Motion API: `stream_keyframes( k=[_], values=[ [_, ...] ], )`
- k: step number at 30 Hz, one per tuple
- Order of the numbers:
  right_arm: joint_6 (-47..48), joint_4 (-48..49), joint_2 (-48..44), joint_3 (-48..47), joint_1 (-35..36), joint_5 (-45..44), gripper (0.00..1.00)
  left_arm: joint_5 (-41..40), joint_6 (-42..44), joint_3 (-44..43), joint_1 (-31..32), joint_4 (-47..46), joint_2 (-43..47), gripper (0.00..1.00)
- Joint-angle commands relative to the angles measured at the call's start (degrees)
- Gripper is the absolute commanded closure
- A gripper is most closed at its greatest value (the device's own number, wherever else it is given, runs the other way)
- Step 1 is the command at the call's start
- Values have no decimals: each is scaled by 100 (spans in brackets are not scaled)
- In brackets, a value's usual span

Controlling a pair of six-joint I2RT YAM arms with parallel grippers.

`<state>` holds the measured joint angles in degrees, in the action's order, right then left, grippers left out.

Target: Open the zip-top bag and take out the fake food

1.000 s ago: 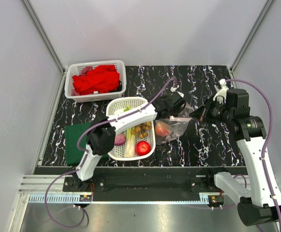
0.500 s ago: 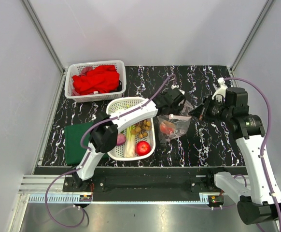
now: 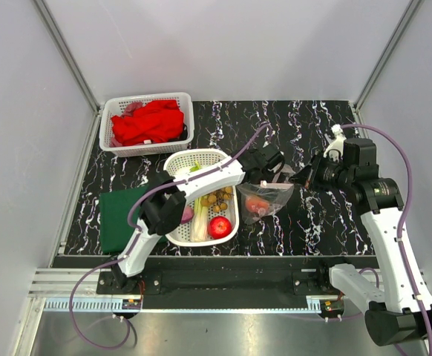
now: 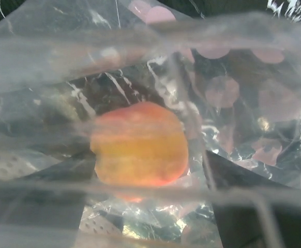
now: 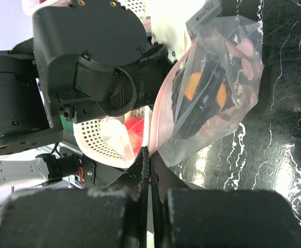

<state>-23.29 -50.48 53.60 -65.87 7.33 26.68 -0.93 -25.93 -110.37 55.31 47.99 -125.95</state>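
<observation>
Right gripper (image 5: 148, 157), fingers together, pinches the rim of the clear crinkly zip-top bag (image 5: 228, 119) over the black marbled counter (image 3: 312, 222). Left gripper (image 5: 206, 92) sits inside the bag; its spread I cannot tell. The orange plastic peach (image 4: 140, 151) lies straight ahead of it.

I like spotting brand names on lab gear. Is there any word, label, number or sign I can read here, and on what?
None can be read.
The clear crinkly zip-top bag shows only pale pink round spots, no lettering.
The white streaks on the black marbled tabletop are pattern, not writing.
</observation>
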Motion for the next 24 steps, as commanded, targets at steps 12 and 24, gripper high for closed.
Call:
stream_keyframes(
  k=[12,24],
  values=[
    [149,214,-175,126,-13,145,100,-39,-105,473,-90,-158,-429,19],
    [158,-58,-376,100,-21,75,100,-232,106,95,-187,-702,395,100]
  ],
)
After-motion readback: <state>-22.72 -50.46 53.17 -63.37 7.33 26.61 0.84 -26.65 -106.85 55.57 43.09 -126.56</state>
